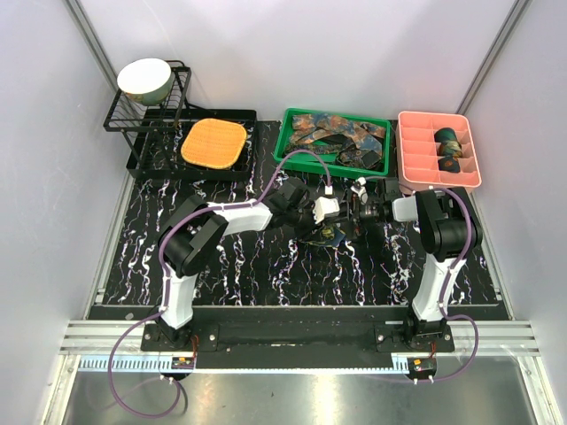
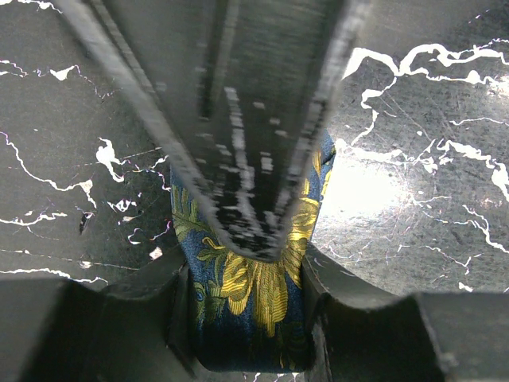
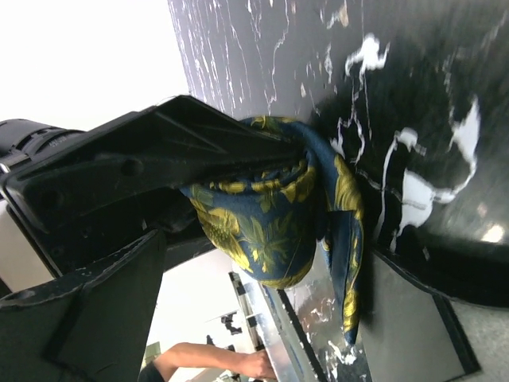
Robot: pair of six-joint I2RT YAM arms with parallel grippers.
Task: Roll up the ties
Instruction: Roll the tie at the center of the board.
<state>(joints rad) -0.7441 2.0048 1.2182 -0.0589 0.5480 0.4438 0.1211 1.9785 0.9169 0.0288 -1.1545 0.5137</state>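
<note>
A navy tie (image 2: 238, 334) with a gold floral pattern is rolled into a coil just above the black marbled table, at its middle (image 1: 330, 232). My left gripper (image 2: 245, 278) is shut on the coil, one jaw pressing each side. In the right wrist view the coil (image 3: 254, 215) bulges out under the left gripper's finger (image 3: 183, 151), and a loose end hangs down on the right. My right gripper (image 3: 266, 251) stands open around the coil, the loose end resting against one finger (image 3: 398, 318). One right finger (image 2: 254, 159) crosses the left wrist view above the tie.
A green bin (image 1: 292, 146) of loose ties sits at the back middle. A pink compartment tray (image 1: 416, 168) at the back right holds rolled ties (image 1: 447, 142). An orange pad (image 1: 213, 142) and a black rack with a bowl (image 1: 144, 78) stand at the back left. A person's arm (image 3: 215, 362) shows beyond the near table edge.
</note>
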